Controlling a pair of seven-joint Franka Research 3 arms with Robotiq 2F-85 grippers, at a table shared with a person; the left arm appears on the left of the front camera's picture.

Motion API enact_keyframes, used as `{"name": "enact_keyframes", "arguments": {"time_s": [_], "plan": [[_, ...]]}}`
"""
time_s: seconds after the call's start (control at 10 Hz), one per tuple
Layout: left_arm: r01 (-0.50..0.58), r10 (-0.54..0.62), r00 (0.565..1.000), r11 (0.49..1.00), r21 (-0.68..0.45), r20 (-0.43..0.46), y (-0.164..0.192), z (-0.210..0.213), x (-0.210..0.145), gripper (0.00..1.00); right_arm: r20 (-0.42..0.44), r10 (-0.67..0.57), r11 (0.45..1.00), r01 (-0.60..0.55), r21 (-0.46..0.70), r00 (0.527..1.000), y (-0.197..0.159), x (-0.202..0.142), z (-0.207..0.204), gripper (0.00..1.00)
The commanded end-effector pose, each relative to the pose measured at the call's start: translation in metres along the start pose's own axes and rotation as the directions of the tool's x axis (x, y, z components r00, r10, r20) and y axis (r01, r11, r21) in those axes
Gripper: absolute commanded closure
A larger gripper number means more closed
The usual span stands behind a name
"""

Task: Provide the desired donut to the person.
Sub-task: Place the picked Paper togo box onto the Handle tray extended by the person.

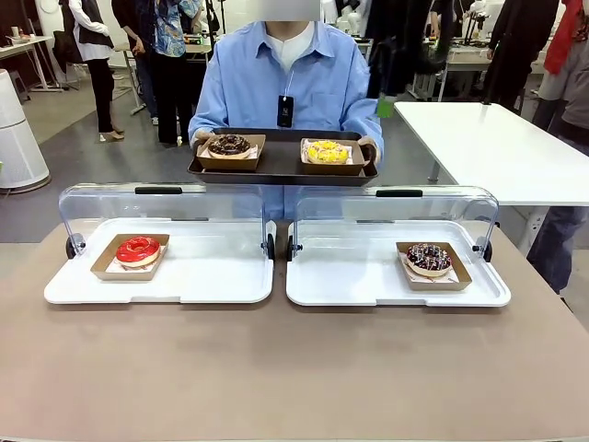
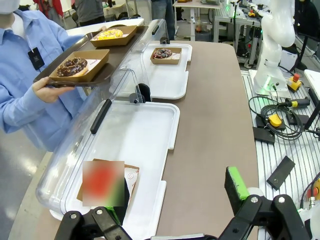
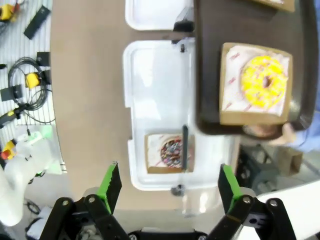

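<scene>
The person (image 1: pixel 248 83) in a light blue shirt stands at the far side holding a dark tray (image 1: pixel 282 168). On it sit a chocolate donut (image 1: pixel 228 145) and a yellow donut (image 1: pixel 328 152), each in a cardboard dish. On the table, a red donut (image 1: pixel 138 250) lies in the left white tray (image 1: pixel 212 272), and a sprinkled chocolate donut (image 1: pixel 429 259) lies in the right white tray (image 1: pixel 350 276). Both clear lids are raised. My left gripper (image 2: pixel 175 200) hovers open above the red donut's (image 2: pixel 102 180) end of the table. My right gripper (image 3: pixel 169 187) hangs open high over the sprinkled donut (image 3: pixel 171 151).
The raised lids (image 1: pixel 161 207) (image 1: pixel 396 207) stand between the white trays and the person. A white table (image 1: pixel 497 147) stands at the back right, with bystanders behind. Cables and control boxes (image 2: pixel 275 120) lie beside the table, near the other arm's base (image 2: pixel 272 45).
</scene>
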State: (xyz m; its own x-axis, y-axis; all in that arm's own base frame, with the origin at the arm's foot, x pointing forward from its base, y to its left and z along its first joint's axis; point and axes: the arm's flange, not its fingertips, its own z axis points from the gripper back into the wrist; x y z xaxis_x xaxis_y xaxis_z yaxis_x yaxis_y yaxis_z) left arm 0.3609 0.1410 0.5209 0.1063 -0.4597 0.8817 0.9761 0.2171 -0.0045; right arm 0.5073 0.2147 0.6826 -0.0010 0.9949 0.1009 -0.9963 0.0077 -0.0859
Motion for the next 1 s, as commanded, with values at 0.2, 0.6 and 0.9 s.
{"name": "enact_keyframes", "arguments": {"time_s": [0.2,0.6,0.9], "plan": [[0.007,-0.007,1.0,1.0,0.001,0.015,-0.002,0.001,0.0,0.0,0.012,-0.021,1.0,0.021,0.001,1.0,0.06,-0.064,-0.011,0.0],[0.007,-0.007,1.0,1.0,0.001,0.015,-0.002,0.001,0.0,0.0,0.031,-0.1,0.994,0.1,-0.03,0.995,0.051,-0.081,-0.017,0.0],[0.007,-0.007,1.0,1.0,0.001,0.015,-0.002,0.001,0.0,0.0,-0.02,-0.086,0.996,0.086,0.007,0.996,0.055,-0.087,-0.01,0.0]]}}
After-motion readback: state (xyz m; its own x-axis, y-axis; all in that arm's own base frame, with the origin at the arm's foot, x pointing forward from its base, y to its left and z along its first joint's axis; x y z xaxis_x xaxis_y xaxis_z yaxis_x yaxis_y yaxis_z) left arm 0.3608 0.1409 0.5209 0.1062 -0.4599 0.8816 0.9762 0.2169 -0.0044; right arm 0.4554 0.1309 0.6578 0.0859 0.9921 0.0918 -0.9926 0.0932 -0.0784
